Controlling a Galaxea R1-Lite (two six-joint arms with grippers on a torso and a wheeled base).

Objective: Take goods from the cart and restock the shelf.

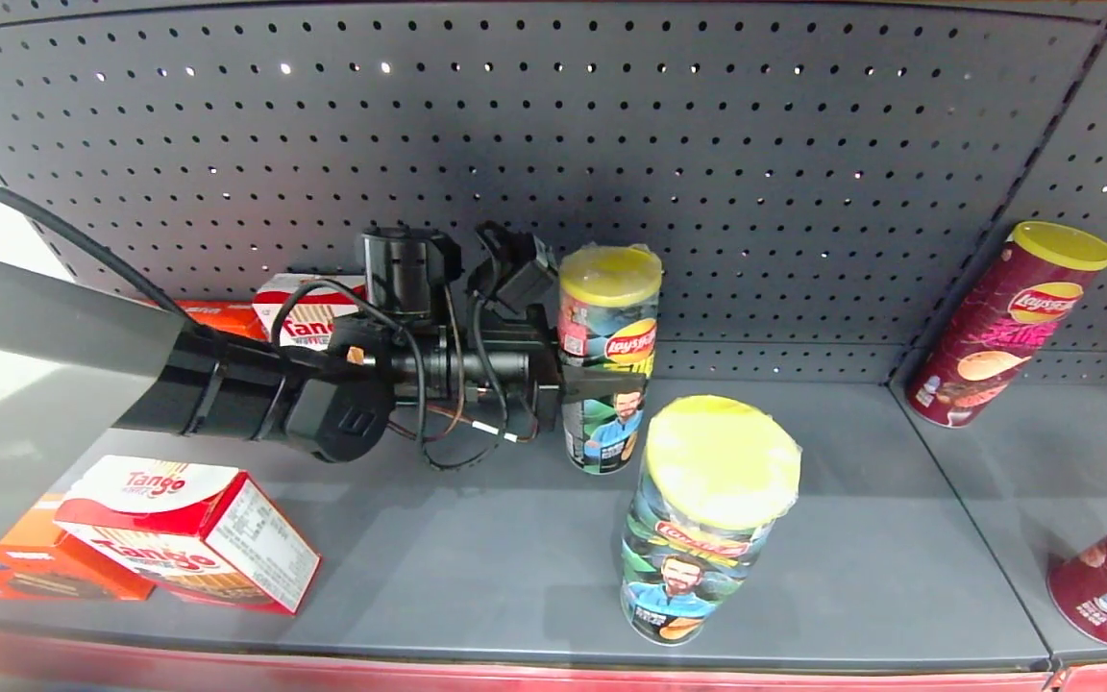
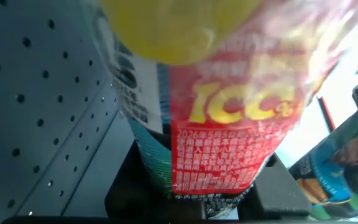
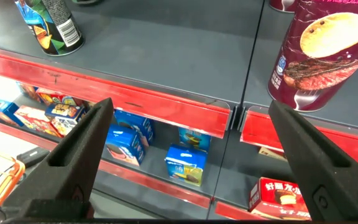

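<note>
I'm looking down on the grey shelf [image 1: 477, 548] and its pegboard back [image 1: 707, 144], with my left arm [image 1: 227, 384] lying across the shelf's left half. The left jaws are opening beside the middle of the green chip can [image 1: 608, 317], which is upright just in front of the pegboard. It is behind a second green can [image 1: 707, 519] that is standing near the front edge. I cannot tell whether the rear can's base is touching the shelf. The right jaws are spread wide and holding nothing, hanging out past the shelf's red front lip near a purple can [image 3: 322, 56]. A wafer box [image 1: 198, 529] is lying at the front left. I'm judging the can as light and stiff along its length, but easy to dent, with a glossy wrap that could slip. A mid-body hold looks right; I'm avoiding the soft yellow lid.
</note>
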